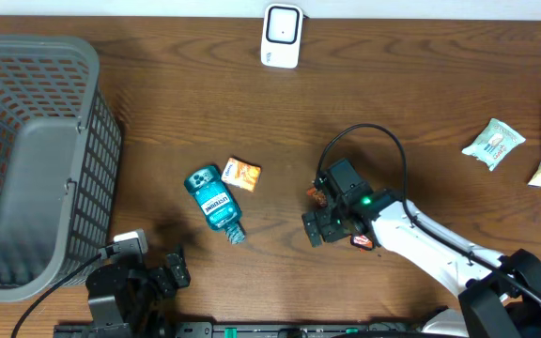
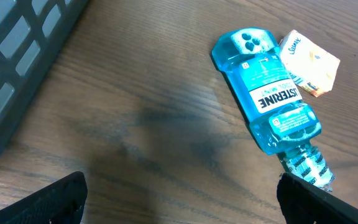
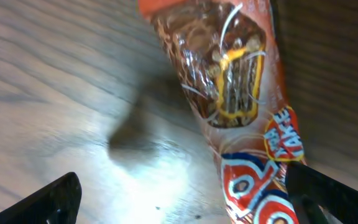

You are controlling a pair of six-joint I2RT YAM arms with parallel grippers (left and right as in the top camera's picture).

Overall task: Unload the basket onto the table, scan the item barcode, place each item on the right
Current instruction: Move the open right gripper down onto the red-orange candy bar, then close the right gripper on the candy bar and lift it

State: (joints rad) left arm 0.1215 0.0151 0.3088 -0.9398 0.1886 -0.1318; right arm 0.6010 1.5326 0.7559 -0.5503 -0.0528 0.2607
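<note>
On the brown wooden table [image 1: 421, 84], right of centre, the snack packet [image 3: 229, 81] lies flat beneath the right gripper [image 3: 194, 196]. In the right wrist view its wrapper is glossy orange-red. A clear or printed window shows a dark, nutty chocolate bar crossed by pale and yellow drizzle. Below that sit white and red letters, too blurred and cropped to read. No barcode can be made out on the face that shows. From overhead only small orange ends of the packet peek out from under the black gripper body.

The right gripper's jaws stand wide apart, one dark fingertip at each lower corner of its view. The packet rests on the wood between them, close to the right-hand finger; whether that finger touches it cannot be told.

The left gripper [image 2: 185, 202] is also spread wide and holds nothing, near the table's front edge. Ahead of it lies a blue mouthwash bottle [image 2: 266, 99] on its side, touching a small orange sachet [image 2: 309, 62]. A grey basket [image 1: 26, 150] stands at far left, and a white device [image 1: 281, 36] at the back edge.
</note>
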